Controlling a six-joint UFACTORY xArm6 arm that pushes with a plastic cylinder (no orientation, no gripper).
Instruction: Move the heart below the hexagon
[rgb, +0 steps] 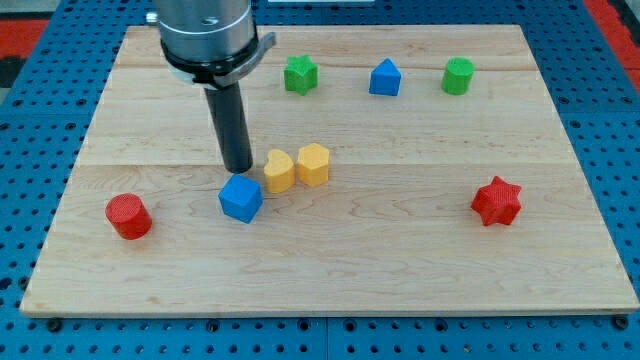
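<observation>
Worktop (420, 270): nearest the camera at its lower edge; a pale wooden board that fills most of the view and rests on a blue perforated surface (30, 120).
Arm (207, 35): a grey metal cylinder at the view's top left, with the dark rod dropping straight down from it.
My tip (238, 168): sits on the worktop, just above the blue cube and just to the view's left of the yellow heart; whether it touches either one I cannot tell.
Claw: none shows; the arm ends only in the rod, so nothing is held.
Red star (497, 200): alone at the view's right, well apart from the other blocks.
Red cylinder (128, 216): near the view's lower left, well apart from the blue cube.
Blue cube (241, 197): just below and to the view's left of the yellow heart, close to it.
Yellow heart (279, 171): near the middle of the worktop, on the view's left side of the yellow hexagon and touching it or nearly so.
Yellow hexagon (313, 164): just to the view's right of the heart, slightly higher in the view.
Blue pentagon-like block (384, 78): top row, between the two green blocks.
Green star (300, 74): top row, at the view's left of that row.
Green cylinder (458, 76): top row, at the view's right of that row.
</observation>
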